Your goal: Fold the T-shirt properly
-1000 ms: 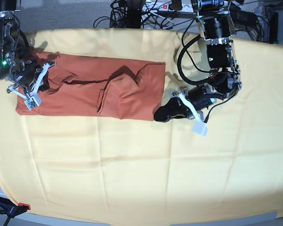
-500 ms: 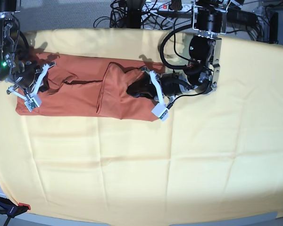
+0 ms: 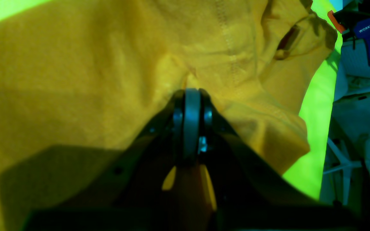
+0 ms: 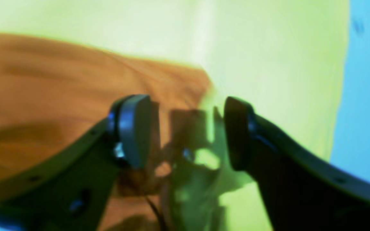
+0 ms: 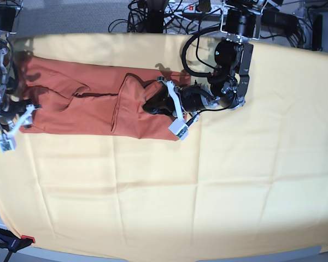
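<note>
The rust-orange T-shirt [image 5: 93, 103] lies in a long band at the back left of the pale yellow cloth [image 5: 208, 191], with a raised fold near its middle. My left gripper [image 5: 151, 105] rests on the shirt's right part. In the left wrist view it [image 3: 191, 93] is shut, with shirt fabric [image 3: 108, 64] bunched at its tips. My right gripper [image 5: 16, 126] is at the shirt's front-left corner. In the right wrist view it [image 4: 185, 128] is open, its jaws straddling the shirt's edge [image 4: 59, 80] where it meets the yellow cloth [image 4: 268, 48].
Cables and a power strip [image 5: 169, 11] run along the table's back edge. A clamp [image 5: 11, 240] sits at the front left corner. A blue and orange clamp [image 3: 361, 29] shows past the cloth's edge in the left wrist view.
My right gripper moved off the shirt toward its front-left corner, and the shirt's left end now lies spread out. My left gripper came onto the shirt's right part and pulled it leftward.
</note>
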